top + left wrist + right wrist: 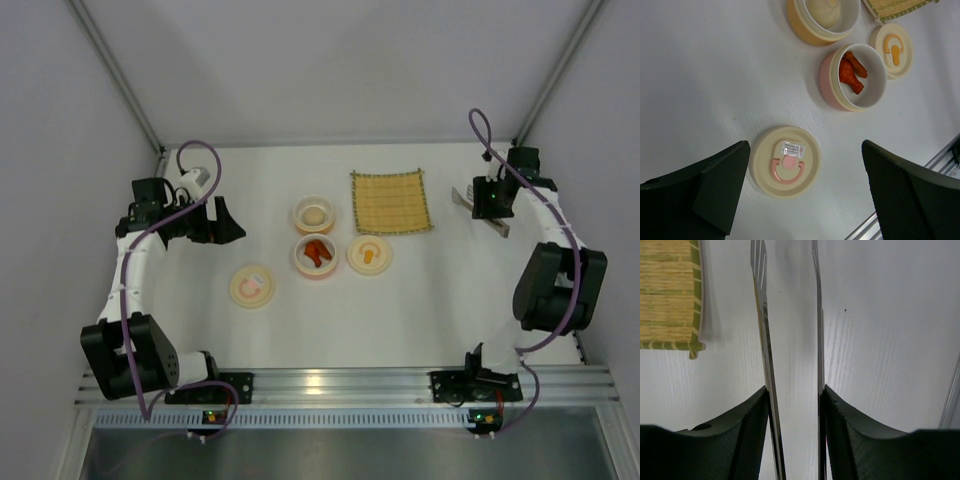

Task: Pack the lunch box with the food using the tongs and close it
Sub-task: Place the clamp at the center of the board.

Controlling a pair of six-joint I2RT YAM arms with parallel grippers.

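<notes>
Left gripper point(228, 220): I see its fingers spread wide with nothing between them, above the table point(450, 290) toward its left edge.
Right gripper point(795, 392): by the right edge, near the far right corner, its fingers pinching the tongs point(761, 315) from the outside, one pad on each arm.
Tongs: slim and silver. My right wrist view shows the two arms apart and running away from the fingers. I cannot tell whether the tips touch the table.
Ball point(827, 12): off-white, lying in the orange bowl point(313, 214) in the middle of the table, toward the far edge.
Chicken drumsticks point(850, 75): red-orange, lying in the pink bowl point(315, 254), which sits just on the near side of the orange bowl.
Orange-marked lid point(369, 254): flat on the table just beside the pink bowl, on its right-edge side.
Pink-marked lid point(252, 285): flat on the table, nearer the left edge and the near edge than the bowls, and apart from them.
Mat point(390, 201): yellow woven square, flat near the far edge, between the bowls and the right gripper.
</notes>
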